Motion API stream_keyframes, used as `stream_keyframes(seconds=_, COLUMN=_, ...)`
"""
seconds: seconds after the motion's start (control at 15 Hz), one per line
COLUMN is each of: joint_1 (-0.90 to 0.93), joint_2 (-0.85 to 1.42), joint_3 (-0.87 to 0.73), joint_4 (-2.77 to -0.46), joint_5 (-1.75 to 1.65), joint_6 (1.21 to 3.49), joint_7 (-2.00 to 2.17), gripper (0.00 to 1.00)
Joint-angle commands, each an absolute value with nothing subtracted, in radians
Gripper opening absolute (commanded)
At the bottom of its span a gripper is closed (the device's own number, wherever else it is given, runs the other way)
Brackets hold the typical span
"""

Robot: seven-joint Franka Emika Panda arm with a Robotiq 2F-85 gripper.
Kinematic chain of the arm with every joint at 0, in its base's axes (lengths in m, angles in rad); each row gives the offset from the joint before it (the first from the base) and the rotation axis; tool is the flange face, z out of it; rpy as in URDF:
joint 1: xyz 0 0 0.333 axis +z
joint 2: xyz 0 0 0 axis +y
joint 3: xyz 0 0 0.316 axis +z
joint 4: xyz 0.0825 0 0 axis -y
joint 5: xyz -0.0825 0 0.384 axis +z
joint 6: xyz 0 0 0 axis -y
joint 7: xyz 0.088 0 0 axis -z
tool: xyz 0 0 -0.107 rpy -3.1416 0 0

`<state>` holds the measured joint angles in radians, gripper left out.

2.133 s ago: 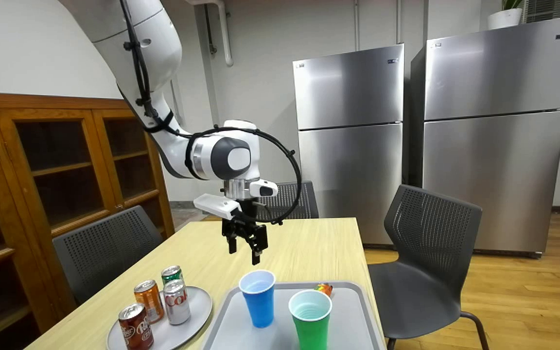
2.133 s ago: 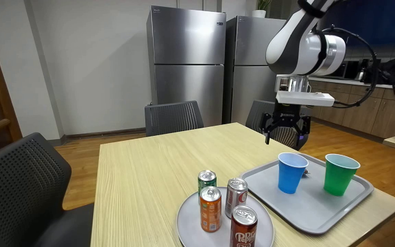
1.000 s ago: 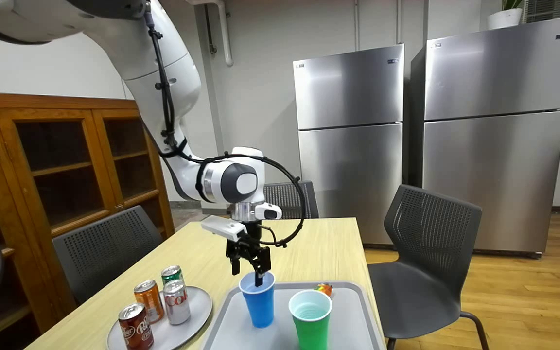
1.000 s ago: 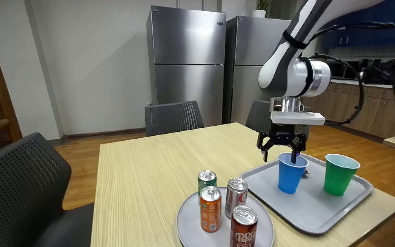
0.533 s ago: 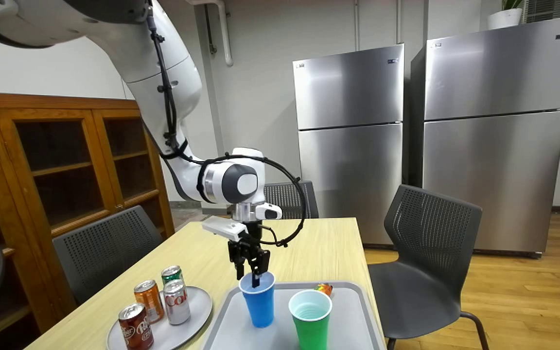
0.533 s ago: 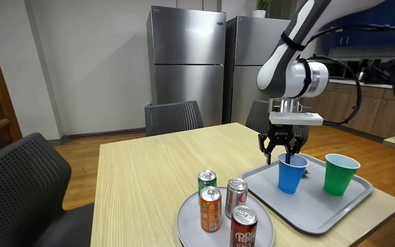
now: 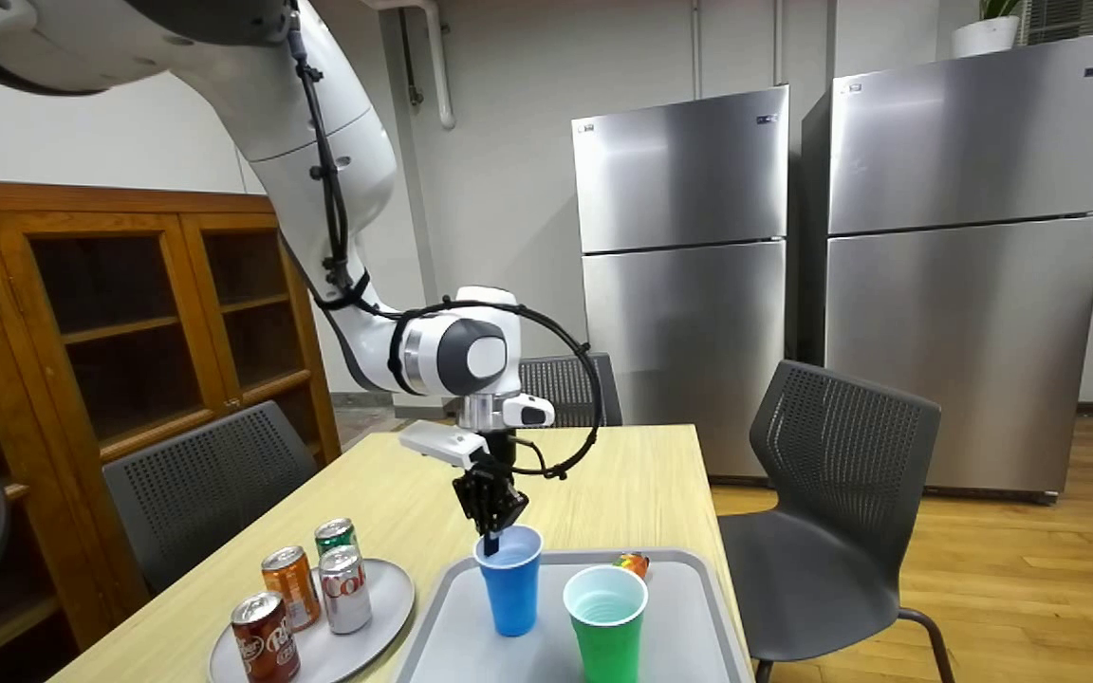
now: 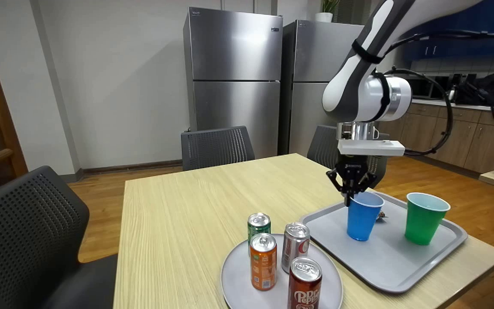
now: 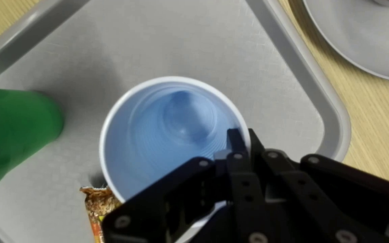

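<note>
My gripper (image 9: 247, 140) is shut on the wall of a blue cup (image 9: 160, 158). In the wrist view one finger (image 9: 236, 140) reaches inside the white rim, while its partner presses from outside. Both exterior views show the blue cup (image 7: 512, 598) (image 8: 362, 221) upright on a grey tray (image 8: 395, 264), pinched by the gripper (image 7: 490, 544) (image 8: 347, 201) at the side nearer the cans. A green cup (image 7: 608, 631) (image 9: 15, 125) stands apart on the same tray. Close beside the blue cup lies a shiny wrapped item (image 9: 98, 206), partly hidden in the wrist view.
A round grey plate (image 8: 236, 277) beside the tray carries several soda cans, among them an orange can (image 8: 263, 264) and a dark red can (image 8: 305, 285). Chairs surround the table (image 8: 195, 201), including a dark chair (image 7: 836, 493). Two steel refrigerators (image 7: 684, 285) stand behind.
The arm came down over the blue cup, one finger entering it. Then the spread fingers closed together on the cup's wall, and the cup shifted slightly.
</note>
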<state>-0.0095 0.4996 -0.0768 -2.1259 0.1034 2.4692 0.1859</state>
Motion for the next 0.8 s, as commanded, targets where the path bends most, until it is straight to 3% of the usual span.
stream_keyframes(seconds=0.0, joint_1=0.003, joint_2=0.502, joint_3=-0.09, joint_4=-2.112, joint_5=0.077, joint_6=2.463, joint_7=0.219, gripper=0.01)
stream_keyframes(seconds=0.73, joint_1=0.044, joint_2=0.433, joint_3=-0.079, joint_4=-2.028, joint_5=-0.03, joint_6=2.308, joint_7=0.197, gripper=0.01)
